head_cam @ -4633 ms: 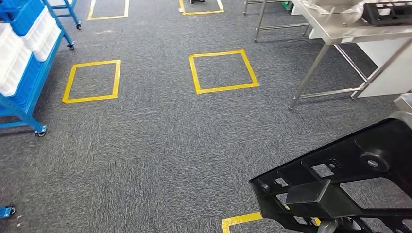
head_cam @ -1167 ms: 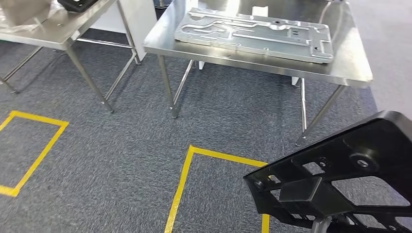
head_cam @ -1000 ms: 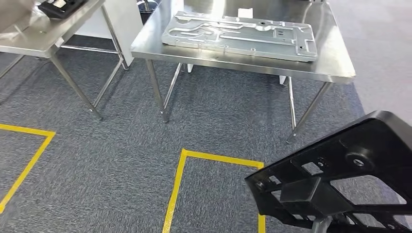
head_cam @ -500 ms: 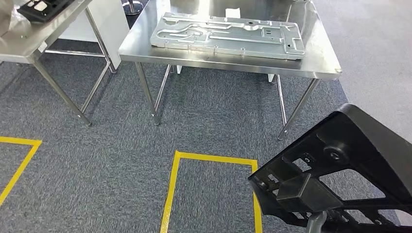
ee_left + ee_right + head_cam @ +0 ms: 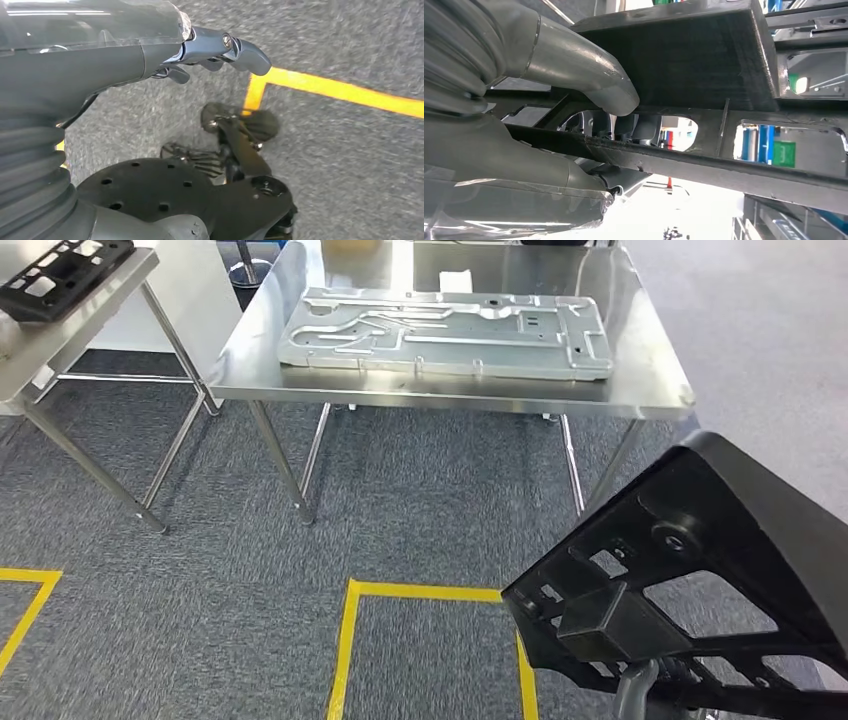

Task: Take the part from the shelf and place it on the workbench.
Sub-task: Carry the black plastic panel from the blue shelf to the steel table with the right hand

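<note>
Right robot hand (image 5: 574, 120) grips black part (image 5: 704, 65). Thick grey thumb (image 5: 589, 70) presses on the solid block of the part; darker fingers (image 5: 639, 127) show through a cutout, wrapped around a frame bar. Part is an open frame with several cutouts. Blue and green shapes behind, blurred.

Bright, even overhead light glares off the steel workbench (image 5: 640, 390) (soft shadows beneath); wrist views blur slightly.
</note>
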`<state>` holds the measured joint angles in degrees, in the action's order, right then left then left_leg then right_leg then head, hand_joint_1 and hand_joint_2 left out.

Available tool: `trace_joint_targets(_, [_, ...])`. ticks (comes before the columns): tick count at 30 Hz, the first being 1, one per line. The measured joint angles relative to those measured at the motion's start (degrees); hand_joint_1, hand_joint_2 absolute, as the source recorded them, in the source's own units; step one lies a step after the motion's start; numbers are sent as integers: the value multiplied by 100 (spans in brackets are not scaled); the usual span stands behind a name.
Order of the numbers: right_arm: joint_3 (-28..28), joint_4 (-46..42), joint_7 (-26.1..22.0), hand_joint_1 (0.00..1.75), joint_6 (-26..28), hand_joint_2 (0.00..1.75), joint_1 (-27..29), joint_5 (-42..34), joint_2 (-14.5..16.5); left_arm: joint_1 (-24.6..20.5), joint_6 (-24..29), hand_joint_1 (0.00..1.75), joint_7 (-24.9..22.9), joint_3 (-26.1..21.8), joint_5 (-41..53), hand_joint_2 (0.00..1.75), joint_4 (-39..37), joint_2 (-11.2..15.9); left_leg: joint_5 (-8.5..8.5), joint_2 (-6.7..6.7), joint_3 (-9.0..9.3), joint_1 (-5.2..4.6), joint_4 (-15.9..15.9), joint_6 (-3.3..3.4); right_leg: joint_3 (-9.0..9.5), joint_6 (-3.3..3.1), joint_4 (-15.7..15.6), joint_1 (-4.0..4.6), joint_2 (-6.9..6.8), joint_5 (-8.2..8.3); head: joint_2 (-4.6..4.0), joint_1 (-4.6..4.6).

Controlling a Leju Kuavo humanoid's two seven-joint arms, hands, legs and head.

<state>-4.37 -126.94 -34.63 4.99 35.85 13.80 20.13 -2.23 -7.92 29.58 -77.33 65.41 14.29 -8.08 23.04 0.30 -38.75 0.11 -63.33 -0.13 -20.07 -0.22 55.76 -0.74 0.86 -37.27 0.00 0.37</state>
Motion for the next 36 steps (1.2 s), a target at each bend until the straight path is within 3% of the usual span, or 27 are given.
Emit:
trace_joint_targets(2, [-19, -1, 120, 175, 194, 175, -33, 118, -14, -13, -1, 0, -2, -2, 11, 175, 0, 11, 185, -2, 141, -37, 108, 70, 105, 90, -30, -1, 9, -6, 1, 2])
trace_joint_targets(3, [-27, -2, 224, 175, 378, 175, -63, 238, -24, -30, -2, 0, -3, -2, 27, 175, 0, 10, 262, -17, 249, -20, 202, 105, 63, 129, 117, 3, 6, 106, 2, -3])
trace_joint_targets(4, [-34, 2, 345, 175, 611, 175, -105, 395, -39, -37, -4, 0, -3, -1, 47, 175, 0, 13, 307, -28, 374, 0, 297, 136, -64, 161, 404, 6, -3, 284, 2, 6])
trace_joint_targets(6, [-52, 28, 626, 175, 1180, 175, -236, 793, -90, -49, -14, 0, -2, 1, 103, 175, 0, 22, 386, -45, 703, 50, 539, 180, -606, 210, 1222, 4, -28, 577, 3, 48])
trace_joint_targets(7, [-67, 61, 780, 175, 1481, 175, -325, 1006, -131, -50, -21, 0, -1, 2, 133, 175, 0, 28, 436, -45, 871, 56, 648, 188, -916, 227, 1530, -6, -40, 546, 3, 71])
trace_joint_targets(9, [-124, 165, 1082, 175, 2001, 175, -528, 1364, -238, -54, -44, 0, -5, 6, 185, 175, 0, 32, 556, -73, 1206, 69, 833, 177, -1470, 265, 1770, -29, -51, 119, 6, 84])
trace_joint_targets(11, [-221, 305, 1309, 175, 2324, 175, -724, 1559, -346, -50, -70, 0, -17, 9, 218, 175, 0, 33, 714, -98, 1548, 87, 967, 143, -1819, 314, 1598, -48, -58, -277, 9, 84])
trace_joint_targets(12, [-286, 383, 1396, 175, 2435, 175, -810, 1621, -400, -49, -80, 0, -33, 9, 228, 175, -1, 34, 811, -101, 1719, 100, 1014, 123, -1915, 332, 1369, -56, -69, -218, 11, 88])
trace_joint_targets(13, [-364, 462, 1467, 175, 2525, 175, -884, 1679, -448, -51, -86, 0, -56, 9, 235, 175, -1, 36, 921, -96, 1879, 111, 1049, 101, -1975, 341, 1053, -64, -91, 126, 12, 92])
trace_joint_targets(15, [-528, 614, 1585, 175, 2654, 175, -993, 1779, -529, -61, -91, 0, -109, 9, 237, 175, -1, 51, 1184, -86, 2189, 115, 1086, 42, -1991, 302, 512, -49, -179, 1156, 13, 104])
trace_joint_targets(16, [-605, 668, 1633, 175, 2698, 175, -1034, 1818, -555, -81, -91, 0, -127, 9, 237, 175, -1, 62, 1296, -81, 2339, 108, 1118, 5, -1966, 249, 407, -33, -201, 1482, 13, 95])
trace_joint_targets(17, [-674, 704, 1672, 175, 2736, 175, -1073, 1844, -574, -115, -91, 0, -138, 10, 237, 175, -2, 73, 1328, -81, 2440, 100, 1087, -43, -1912, 182, 408, -17, -205, 1564, 14, 91])
trace_joint_targets(19, [-802, 736, 1710, 175, 2782, 175, -1151, 1874, -595, -221, -90, 0, -150, 12, 237, 175, -2, 86, 1113, -76, 2362, 108, 633, -131, -1737, 42, 448, -3, -161, 1368, 15, 69])
trace_joint_targets(21, [-896, 768, 1722, 175, 2810, 175, -1212, 1884, -613, -295, -90, 0, -155, 13, 237, 175, -2, 96, 893, -69, 1859, 124, -290, -172, -1530, -78, 402, 4, -150, 1220, 15, 40])
trace_joint_targets(22, [-927, 791, 1748, 175, 2834, 175, -1225, 1888, -625, -296, -91, 0, -157, 13, 238, 175, -2, 100, 980, -65, 1558, 126, -687, -181, -1441, -121, 382, 8, -144, 1140, 15, 28])
trace_joint_targets(24, [-976, 843, 1843, 175, 2922, 175, -1235, 1887, -658, -235, -90, 0, -169, 13, 241, 175, -3, 104, 1523, -65, 1041, 114, -1065, -181, -1263, -164, 374, 26, -98, 983, 15, 11])
trace_joint_targets(25, [-994, 867, 1895, 175, 2972, 175, -1234, 1888, -675, -190, -90, 0, -175, 13, 243, 175, -3, 105, 1822, -65, 854, 105, -1068, -165, -1157, -170, 370, 38, -73, 901, 15, 11])
trace_joint_targets(26, [-1013, 889, 1938, 175, 3019, 175, -1234, 1889, -692, -152, -90, 0, -180, 13, 244, 175, -4, 105, 2015, -65, 717, 89, -972, -133, -1047, -173, 367, 52, -59, 818, 15, 11])
trace_joint_targets(27, [-1030, 908, 1975, 175, 3053, 175, -1233, 1890, -707, -124, -90, 0, -181, 12, 244, 175, -4, 105, 2032, -65, 628, 67, -780, -84, -932, -173, 363, 70, -54, 733, 15, 11])
trace_joint_targets(28, [-1050, 924, 2008, 175, 3078, 175, -1233, 1890, -722, -106, -90, 0, -180, 12, 244, 175, -4, 110, 1826, -60, 584, 34, -508, -10, -825, -173, 359, 86, -62, 652, 15, 7])
trace_joint_targets(30, [-1101, 955, 2070, 175, 3084, 175, -1236, 1879, -757, -89, -90, 0, -179, 10, 244, 175, -4, 149, 1043, -73, 600, -48, -20, 149, -660, -146, 354, 102, -60, 496, 15, 32])
trace_joint_targets(31, [-1133, 960, 2097, 175, 3074, 175, -1241, 1861, -777, -104, -92, 0, -177, 11, 244, 175, -4, 167, 766, -83, 628, -90, 132, 197, -613, -107, 352, 98, -45, 418, 15, 37])
trace_joint_targets(32, [-1171, 957, 2116, 175, 3063, 175, -1245, 1839, -796, -138, -93, 0, -173, 12, 244, 175, -4, 180, 631, -101, 658, -109, 212, 216, -587, -65, 400, 92, -27, 400, 15, 48])
trace_joint_targets(34, [-1256, 931, 2129, 175, 3050, 175, -1277, 1778, -827, -237, -98, 0, -166, 15, 244, 175, -5, 177, 657, -113, 743, -98, 331, 223, -623, 14, 585, 84, -14, 450, 15, 32])
trace_joint_targets(36, [-1318, 921, 2101, 175, 3050, 175, -1319, 1735, -875, -283, -103, 0, -156, 15, 243, 175, -7, 176, 641, -114, 900, -45, 428, 250, -832, 74, 987, 86, -30, 542, 15, 52])
